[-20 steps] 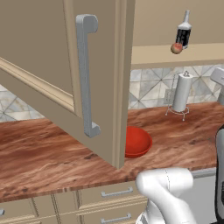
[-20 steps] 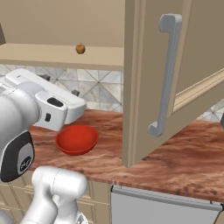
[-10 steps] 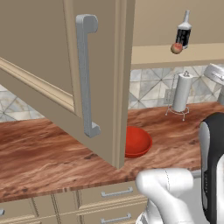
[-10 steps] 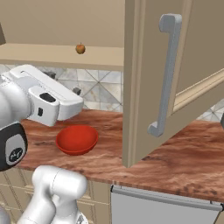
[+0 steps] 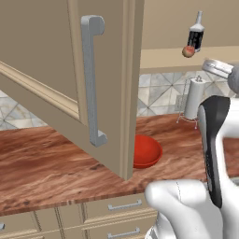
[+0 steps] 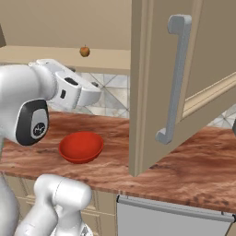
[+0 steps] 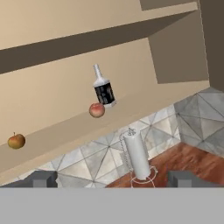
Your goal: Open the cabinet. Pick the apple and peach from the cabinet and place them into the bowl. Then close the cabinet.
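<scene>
Both fingertips point(image 7: 43, 178) now rise toward the cabinet point(image 7: 87, 57) shelf

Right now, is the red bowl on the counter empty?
Empty. The bowl shows a bare red inside; the apple and peach sit on the cabinet shelf.

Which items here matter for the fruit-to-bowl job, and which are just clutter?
Job:
cabinet door, open
apple on cabinet shelf
peach on shelf, by the bottle
red bowl on counter
tool, open

Lying about:
bottle
paper towel holder
drawers
</scene>
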